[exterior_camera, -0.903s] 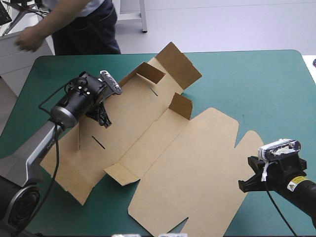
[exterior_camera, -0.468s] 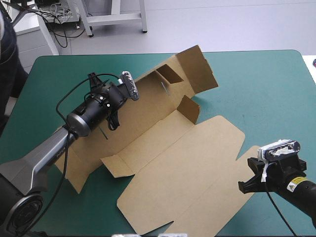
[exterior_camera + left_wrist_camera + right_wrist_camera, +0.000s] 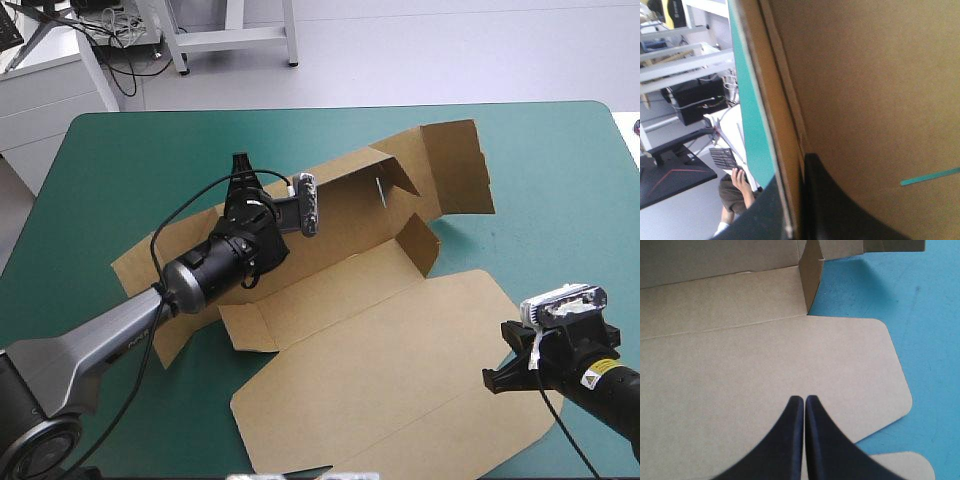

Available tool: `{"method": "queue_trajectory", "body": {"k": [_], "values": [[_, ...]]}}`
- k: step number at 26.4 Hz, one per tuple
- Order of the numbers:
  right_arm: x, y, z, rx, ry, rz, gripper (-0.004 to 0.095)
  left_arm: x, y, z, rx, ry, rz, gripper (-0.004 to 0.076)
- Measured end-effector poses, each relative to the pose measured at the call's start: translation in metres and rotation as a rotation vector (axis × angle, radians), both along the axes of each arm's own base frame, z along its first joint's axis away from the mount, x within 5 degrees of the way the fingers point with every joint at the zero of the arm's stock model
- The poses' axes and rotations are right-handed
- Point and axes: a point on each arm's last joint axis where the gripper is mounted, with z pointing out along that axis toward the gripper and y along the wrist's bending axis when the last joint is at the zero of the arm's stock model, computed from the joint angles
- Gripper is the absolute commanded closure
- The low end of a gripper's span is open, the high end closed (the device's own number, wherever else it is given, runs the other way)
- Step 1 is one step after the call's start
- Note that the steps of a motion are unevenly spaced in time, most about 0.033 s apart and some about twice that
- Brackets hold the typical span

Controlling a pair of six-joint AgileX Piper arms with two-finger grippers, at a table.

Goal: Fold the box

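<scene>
The brown box (image 3: pixel 380 370) lies as a cut sheet across the table's middle. Its broad lid panel is flat toward the near right. Its long back wall (image 3: pixel 350 205) is raised, with an end flap (image 3: pixel 460 165) standing at the far right. My left gripper (image 3: pixel 248 262) is shut on that raised wall near its left end. In the left wrist view, the board's edge (image 3: pixel 785 150) runs between the two black fingers of the left gripper (image 3: pixel 796 220). My right gripper (image 3: pixel 497 378) is shut and holds nothing. It hovers well above the lid's right edge (image 3: pixel 740 355), with its tips (image 3: pixel 804 405) meeting.
The teal-green cover (image 3: pixel 540 170) shows to the right of the box and along the far left. A small side flap (image 3: pixel 425 245) stands upright at the tray's right end. The table's right edge lies close to my right arm.
My left gripper has swung right and nearer with the board, lifting the long wall steeper. The whole box has turned and slid right. A person at the far left corner has gone. The right arm is still.
</scene>
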Motion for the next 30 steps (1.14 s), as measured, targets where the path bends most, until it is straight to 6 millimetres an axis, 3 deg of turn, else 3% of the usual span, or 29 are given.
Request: {"method": "queue_trajectory", "body": {"k": [10, 20, 30], "values": [[0.000, 0.000, 0.000, -0.001, 0.000, 0.001, 0.0913, -0.042, -0.004, -0.014, 0.004, -0.191, -0.190, 0.0734], [0.000, 0.000, 0.000, -0.001, 0.000, 0.001, 0.0913, -0.065, 0.014, -0.040, 0.002, -0.396, -0.327, 0.0734], [0.001, -0.002, 0.001, -0.020, -0.023, -0.009, 0.0913, -0.076, 0.025, -0.030, -0.065, -0.431, -0.337, 0.0734]]}}
